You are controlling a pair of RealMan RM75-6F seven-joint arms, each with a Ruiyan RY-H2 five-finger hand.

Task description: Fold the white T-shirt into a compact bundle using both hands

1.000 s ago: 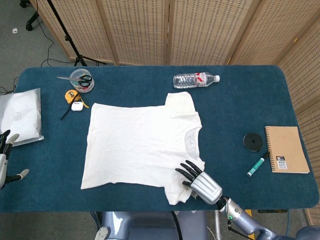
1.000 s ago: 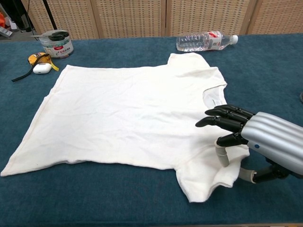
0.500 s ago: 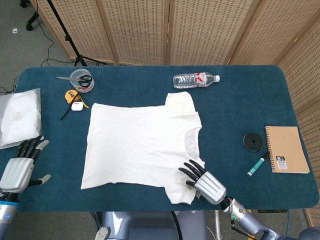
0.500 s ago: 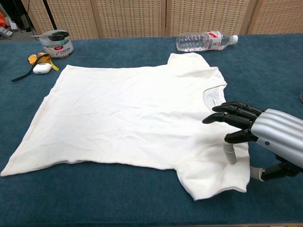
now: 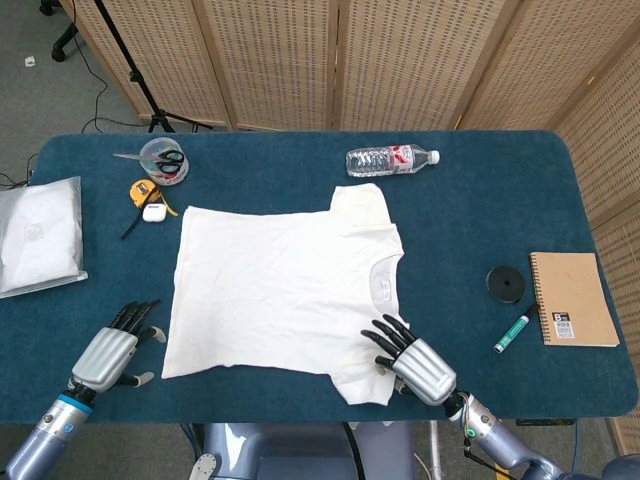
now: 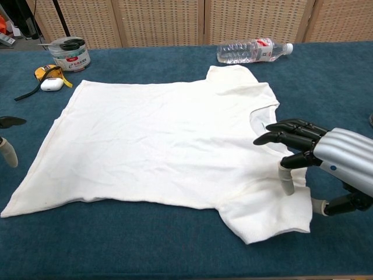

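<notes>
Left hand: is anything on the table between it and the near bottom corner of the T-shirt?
Nothing visible. Only bare blue cloth of the table lies between the left hand and the hem corner of the white T-shirt. The tape measure and earbud case sit farther back, clear of that path.

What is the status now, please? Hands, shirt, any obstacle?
Left hand open, beside shirt hem, not touching. Right hand open, fingers pressing the near sleeve. White T-shirt flat, unfolded. Nothing lying on it.

Matt white cotton-like T-shirt (image 5: pixel 283 287)
</notes>
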